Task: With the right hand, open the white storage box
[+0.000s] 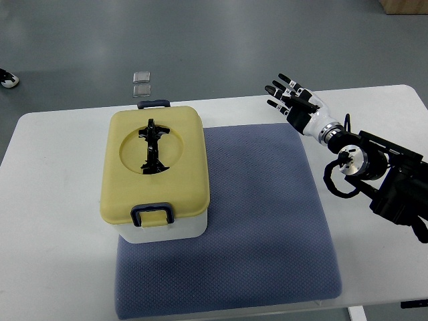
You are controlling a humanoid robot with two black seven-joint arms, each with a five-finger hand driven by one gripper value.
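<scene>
Box [157, 174] lid latched, on mat's [261, 221] left part, bare mat between it and right hand [294, 103], fingers [279, 90] spread over tabletop's [53, 200] far edge

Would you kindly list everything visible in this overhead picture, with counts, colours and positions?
storage box: one, white body with pale yellow lid shut, on the mat's left part.
lid handle: one, black, folded flat in the lid's round recess.
latches: two, dark blue, at the lid's near and far edges.
mat: one, blue-grey, covering the table's middle.
table: one, white.
small clear items: two, transparent, on the floor beyond the table.
shoe: one, black and white, at the left edge.
right robot hand: one, black and white, fingers spread, above the table right of the box, holding nothing.
</scene>
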